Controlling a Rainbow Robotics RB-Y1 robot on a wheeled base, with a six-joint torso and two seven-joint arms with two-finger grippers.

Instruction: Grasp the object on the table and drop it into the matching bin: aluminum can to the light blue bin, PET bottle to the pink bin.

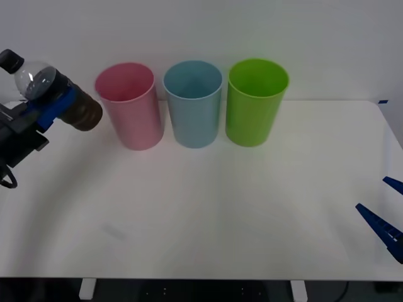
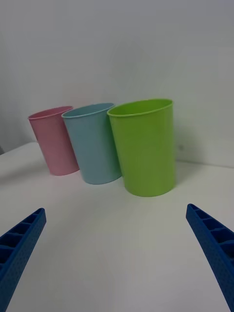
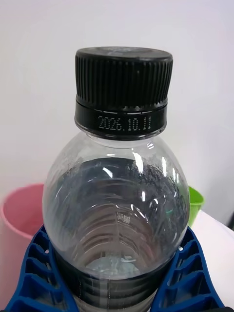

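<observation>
Left gripper (image 1: 47, 104) is holding the small clear plastic bottle with a black screw cap and dark lower half (image 1: 53, 94) up off the large flat white tabletop (image 1: 208, 214), at the far left of the scene. In the left wrist view the blue ribbed fingers (image 3: 36, 273) are pinching the bottle's body (image 3: 117, 209) from both sides, with the cap (image 3: 123, 83) standing clear of them.

In the front view the bottle is lying tilted, nearly on its side: cap pointing far-left, dark base pointing right toward the bins. The long axis is running roughly along the line to the tall pink plastic cylinder bin (image 1: 129, 107).

The pink bin is sitting immediately to the right of the bottle; the dark base is just beside its rim on the left, not yet over the opening. The tall light blue plastic cylinder bin (image 1: 193, 104) is standing next in the row, then a lime green plastic cylinder bin (image 1: 255, 100) farthest right. All three are upright, near the table's far edge.

Judgement: carry phase nearly done. The drop is calling for a short shift rightward to centre the bottle over the pink opening; releasing now would likely be missing the rim.

Right gripper (image 1: 384, 217) is waiting low at the near right, fingers spread wide apart, nothing between them.
</observation>
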